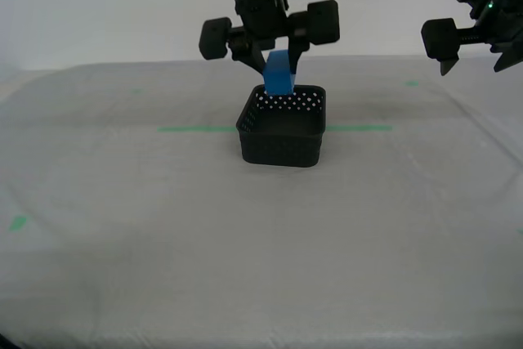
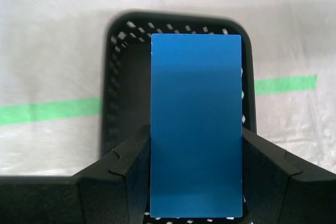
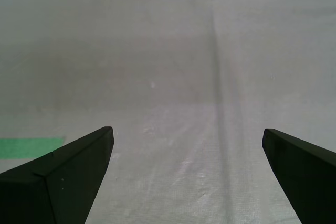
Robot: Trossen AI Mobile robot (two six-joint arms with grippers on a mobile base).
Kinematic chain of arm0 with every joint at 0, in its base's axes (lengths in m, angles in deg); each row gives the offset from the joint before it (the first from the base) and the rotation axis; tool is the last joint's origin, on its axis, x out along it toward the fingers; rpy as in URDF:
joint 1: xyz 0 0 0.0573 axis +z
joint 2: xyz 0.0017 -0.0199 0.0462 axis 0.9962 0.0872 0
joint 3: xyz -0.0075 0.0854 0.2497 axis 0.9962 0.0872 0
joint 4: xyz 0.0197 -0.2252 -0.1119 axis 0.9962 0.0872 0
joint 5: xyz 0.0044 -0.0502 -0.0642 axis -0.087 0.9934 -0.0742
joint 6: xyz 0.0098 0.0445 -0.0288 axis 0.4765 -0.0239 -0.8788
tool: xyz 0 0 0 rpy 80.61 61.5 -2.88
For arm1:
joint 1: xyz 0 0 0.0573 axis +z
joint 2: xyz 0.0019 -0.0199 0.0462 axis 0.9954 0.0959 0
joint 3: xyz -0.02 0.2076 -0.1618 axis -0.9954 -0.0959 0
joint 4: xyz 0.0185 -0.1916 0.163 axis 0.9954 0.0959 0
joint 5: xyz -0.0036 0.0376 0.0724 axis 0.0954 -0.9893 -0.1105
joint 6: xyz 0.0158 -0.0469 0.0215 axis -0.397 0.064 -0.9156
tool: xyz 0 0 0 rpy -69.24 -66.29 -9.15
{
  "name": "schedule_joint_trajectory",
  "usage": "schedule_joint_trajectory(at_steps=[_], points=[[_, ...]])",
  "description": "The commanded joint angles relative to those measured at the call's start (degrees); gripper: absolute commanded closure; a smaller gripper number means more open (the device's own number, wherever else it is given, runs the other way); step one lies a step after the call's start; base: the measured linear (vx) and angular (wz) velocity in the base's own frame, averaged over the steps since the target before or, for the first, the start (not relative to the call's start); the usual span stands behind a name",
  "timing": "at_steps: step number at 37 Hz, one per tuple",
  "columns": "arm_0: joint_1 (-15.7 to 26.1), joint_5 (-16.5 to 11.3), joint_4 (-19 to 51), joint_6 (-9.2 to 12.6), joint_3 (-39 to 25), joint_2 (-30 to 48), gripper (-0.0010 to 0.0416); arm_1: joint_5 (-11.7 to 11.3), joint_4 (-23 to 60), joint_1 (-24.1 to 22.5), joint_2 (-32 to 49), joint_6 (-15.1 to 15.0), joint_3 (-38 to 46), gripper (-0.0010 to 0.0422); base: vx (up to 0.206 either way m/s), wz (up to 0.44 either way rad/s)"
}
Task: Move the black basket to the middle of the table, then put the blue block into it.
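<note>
End effector [image 1: 279, 61], one blue block [image 1: 279, 73]

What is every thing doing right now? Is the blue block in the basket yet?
blue block: held in the air over the basket, not dropped in yet.
black basket: upright on the table, on the green tape line, open top.
second gripper: fingers shut on the blue block.
first gripper: fingers wide open, holding nothing, up above bare cloth.
table: covered in whitish cloth.
green tape line: flat on the cloth.
</note>
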Motion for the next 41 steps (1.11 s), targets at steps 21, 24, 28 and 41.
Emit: schedule_joint_trajectory(at_steps=[21, 24, 28, 41], points=[[-0.02, -0.09, -1.18, -0.09, -0.09, -0.04, 0.0007, -1.51, -3.80, -0.07, 7.50, 0.17, 0.76, 0.0412, 0.000, 0.000], [-0.02, -0.11, -1.27, -0.09, -0.11, -0.04, 0.0007, -1.44, -4.35, -0.04, 8.26, 0.11, 0.87, 0.0412, 0.000, 0.000], [-0.02, -0.09, -1.27, -0.09, -0.11, -0.04, 0.0007, -1.42, -5.05, -0.07, 8.55, 0.07, 0.85, 0.0412, 0.000, 0.000], [-0.02, -0.09, -1.29, -0.09, -0.11, -0.04, 0.0007, -1.62, -5.99, -0.07, 8.85, 0.24, 1.03, 0.0399, 0.000, 0.000]])
